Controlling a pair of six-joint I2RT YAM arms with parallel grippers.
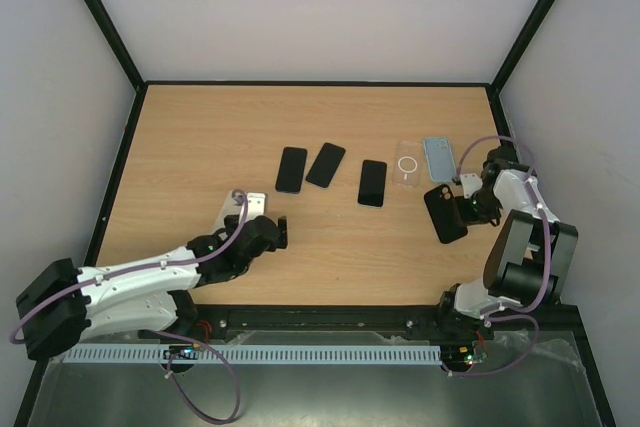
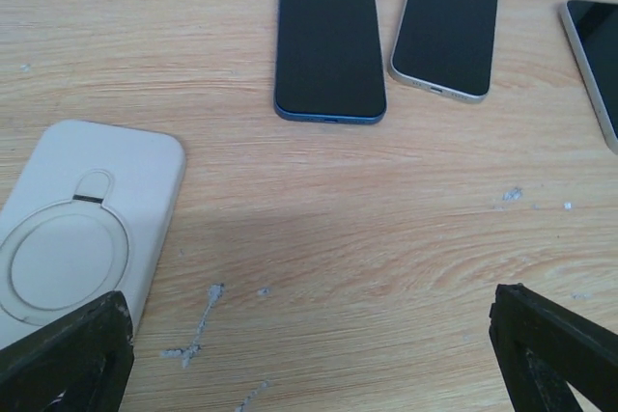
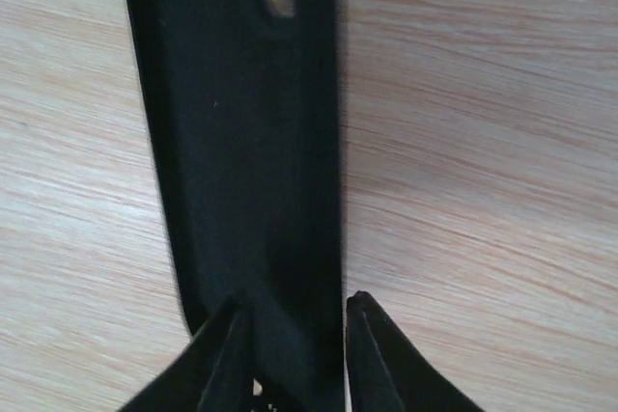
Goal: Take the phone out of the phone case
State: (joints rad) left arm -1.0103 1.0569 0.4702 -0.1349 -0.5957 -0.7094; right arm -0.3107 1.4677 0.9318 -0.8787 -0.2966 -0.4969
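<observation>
A black phone case [image 3: 246, 142] lies on the wooden table [image 1: 200, 147], empty, its camera cut-out at the far end. My right gripper [image 3: 294, 311] straddles its right long edge, jaws slightly open, with a thin gap at the right finger. In the top view the black phone case [image 1: 445, 214] sits beside my right gripper [image 1: 466, 209]. My left gripper [image 2: 314, 335] is wide open over bare wood, holding nothing. A white case [image 2: 87, 229] with a ring lies just left of it. Three bare phones lie mid-table: a blue-edged one [image 2: 328, 41], a silver one [image 2: 446, 24] and a third phone [image 1: 372, 183].
A clear case with a ring [image 1: 408, 168] and a light blue flat item [image 1: 438, 157], either phone or case, lie at the right rear, close to the right arm. A black frame [image 1: 320, 84] borders the table.
</observation>
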